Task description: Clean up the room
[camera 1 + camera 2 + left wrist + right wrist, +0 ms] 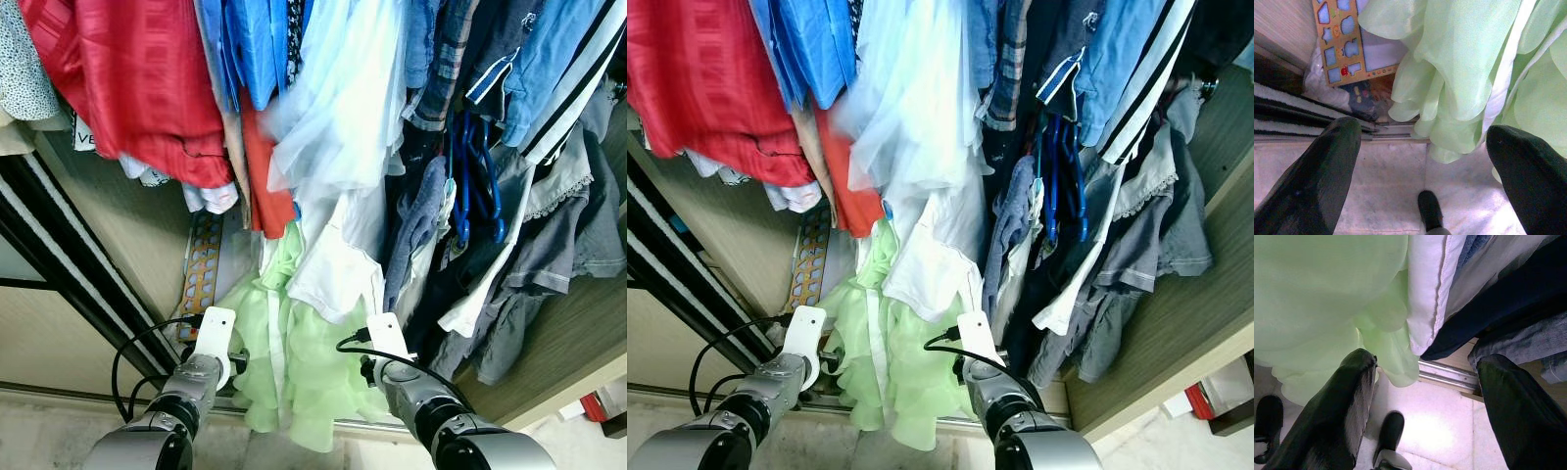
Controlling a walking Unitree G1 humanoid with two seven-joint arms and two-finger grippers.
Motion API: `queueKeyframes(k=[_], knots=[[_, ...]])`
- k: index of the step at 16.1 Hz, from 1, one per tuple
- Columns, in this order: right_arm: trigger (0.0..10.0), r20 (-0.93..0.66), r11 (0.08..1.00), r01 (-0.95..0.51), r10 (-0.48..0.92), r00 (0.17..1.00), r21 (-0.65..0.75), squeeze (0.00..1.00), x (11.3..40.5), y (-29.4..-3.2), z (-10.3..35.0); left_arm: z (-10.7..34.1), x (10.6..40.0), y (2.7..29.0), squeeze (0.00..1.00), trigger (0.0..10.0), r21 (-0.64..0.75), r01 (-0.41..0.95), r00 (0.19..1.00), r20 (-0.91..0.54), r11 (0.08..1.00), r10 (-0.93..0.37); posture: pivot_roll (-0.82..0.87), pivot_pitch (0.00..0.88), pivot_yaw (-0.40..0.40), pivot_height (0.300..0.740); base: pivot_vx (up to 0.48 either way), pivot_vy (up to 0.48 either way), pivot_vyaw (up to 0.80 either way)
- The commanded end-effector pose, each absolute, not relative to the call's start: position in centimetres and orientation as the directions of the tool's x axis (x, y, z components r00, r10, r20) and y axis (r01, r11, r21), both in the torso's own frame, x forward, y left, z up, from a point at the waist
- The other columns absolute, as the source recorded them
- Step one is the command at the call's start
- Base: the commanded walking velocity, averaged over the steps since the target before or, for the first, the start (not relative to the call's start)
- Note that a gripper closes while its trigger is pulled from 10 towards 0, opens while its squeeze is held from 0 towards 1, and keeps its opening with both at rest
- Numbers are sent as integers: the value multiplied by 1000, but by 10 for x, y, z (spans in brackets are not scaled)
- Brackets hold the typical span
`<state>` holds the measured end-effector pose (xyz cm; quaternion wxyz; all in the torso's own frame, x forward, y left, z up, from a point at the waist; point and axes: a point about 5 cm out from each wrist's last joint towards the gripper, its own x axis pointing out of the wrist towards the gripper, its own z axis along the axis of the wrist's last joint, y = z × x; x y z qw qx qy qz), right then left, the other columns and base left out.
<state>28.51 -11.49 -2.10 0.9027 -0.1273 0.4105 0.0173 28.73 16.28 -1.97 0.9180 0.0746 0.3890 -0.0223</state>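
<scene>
**End effectors poised at an overstuffed wardrobe**

Both end effectors hang low at the mouth of an open wardrobe, fingers spread and holding nothing. The left end effector (1422, 161) hovers above the pale floor tiles (1386, 196) with the hem of a light green ruffled dress (294, 362) just ahead of it and to its right. The right end effector (1425, 396) sits at the dress's other edge, with a white garment (338, 264) and dark hanging clothes (1508, 308) directly in front and the wardrobe's sliding-door track (1449, 374) just beyond its fingertips.

The dress appears to be the piece in hand: sheer, layered and frilled, it hangs from the crowded rail and spills out past the track. Behind it, ahead of the left end effector, a wooden shape-puzzle board (1344, 41) leans against the wardrobe's inner wall.

Tidying here likely means tucking the loose hem back inside so the door can slide. That is probably best done by gathering several frills at once from below, with a broad, gentle pinch well up the fabric, since so thin a cloth would slip or snag if nipped at the edge, and keeping clear of the track.
</scene>
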Motion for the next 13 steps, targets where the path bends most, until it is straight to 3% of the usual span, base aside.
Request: queueKeyframes(k=[1, 7, 13], knots=[[10000, -652, 988, -154, 131, 747, 21, 0, 308, -88, 4, -5, 303, 126, 0, 10000, -300, -106, 793, -601, 948, -101, 101, 14, -44, 740, 0, 0, 0], [10000, -703, 987, -156, 83, 706, -40, 0, 300, -87, -4, -14, 294, 121, 0, 10000, -188, -22, 708, -696, 982, -117, 97, 8, -36, 740, 0, 0, 0], [10000, -670, 988, -151, 96, 736, -24, 0, 305, -86, 1, -11, 298, 123, 0, 10000, -194, -41, 731, -674, 980, -103, 98, 0, -36, 740, 0, 0, 0]])
